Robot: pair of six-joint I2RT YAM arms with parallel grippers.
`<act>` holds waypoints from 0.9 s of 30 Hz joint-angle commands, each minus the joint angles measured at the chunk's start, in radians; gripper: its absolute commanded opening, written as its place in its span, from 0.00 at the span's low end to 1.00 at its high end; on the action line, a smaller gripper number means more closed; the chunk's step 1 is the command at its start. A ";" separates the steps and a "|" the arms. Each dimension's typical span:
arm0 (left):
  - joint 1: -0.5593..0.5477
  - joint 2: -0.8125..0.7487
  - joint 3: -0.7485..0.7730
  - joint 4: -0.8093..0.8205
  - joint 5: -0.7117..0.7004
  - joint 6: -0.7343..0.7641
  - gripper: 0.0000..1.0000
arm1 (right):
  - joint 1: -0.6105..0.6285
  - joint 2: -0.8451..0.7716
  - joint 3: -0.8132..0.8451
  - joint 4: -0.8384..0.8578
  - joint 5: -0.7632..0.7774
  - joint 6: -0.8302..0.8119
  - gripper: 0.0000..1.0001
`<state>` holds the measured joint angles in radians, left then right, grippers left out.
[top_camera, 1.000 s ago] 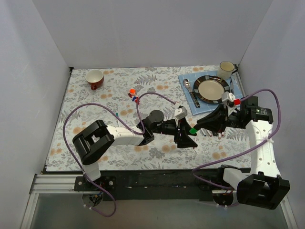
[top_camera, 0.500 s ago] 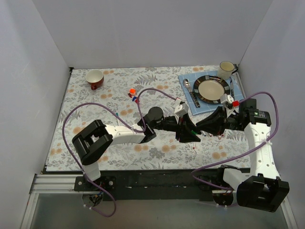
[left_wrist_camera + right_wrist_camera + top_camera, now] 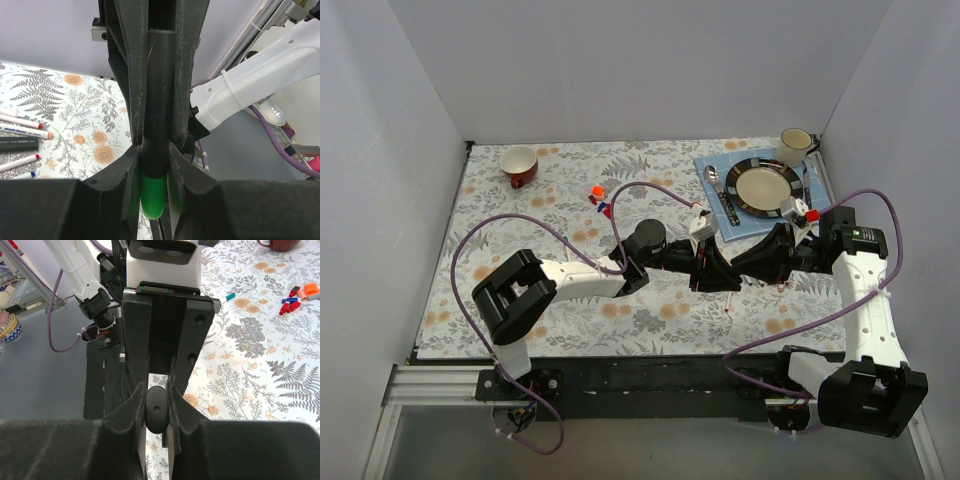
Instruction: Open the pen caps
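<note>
A black-barrelled pen point(image 3: 161, 90) with a green pen cap point(image 3: 152, 195) hangs above the table between the two grippers. My left gripper point(image 3: 152, 167) is shut on the green cap end. My right gripper point(image 3: 156, 407) is shut on the pen's black rear end point(image 3: 156, 410). In the top view the left gripper point(image 3: 722, 273) and right gripper point(image 3: 748, 266) meet tip to tip and hide the pen. Several white-barrelled pens point(image 3: 24, 131) lie on the cloth below. Loose red, blue and orange caps point(image 3: 600, 199) lie at the back centre.
A plate point(image 3: 745, 170) on a blue napkin, with a spoon point(image 3: 713, 177) beside it, sits at the back right, a cream cup point(image 3: 795, 146) behind it. A red mug point(image 3: 519, 165) stands at the back left. Purple cables loop over both arms.
The left gripper's jaws have closed around the green cap end. The right gripper still holds the pen.
</note>
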<state>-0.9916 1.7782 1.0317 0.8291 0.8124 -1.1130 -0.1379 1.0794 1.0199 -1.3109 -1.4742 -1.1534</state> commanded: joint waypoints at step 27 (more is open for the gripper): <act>0.053 -0.135 -0.155 0.050 -0.038 -0.047 0.00 | -0.126 0.022 0.078 0.105 -0.149 0.060 0.01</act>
<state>-0.9993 1.7401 0.9703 0.8379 0.7406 -1.0973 -0.1638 1.0752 1.0241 -1.2831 -1.5043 -1.0866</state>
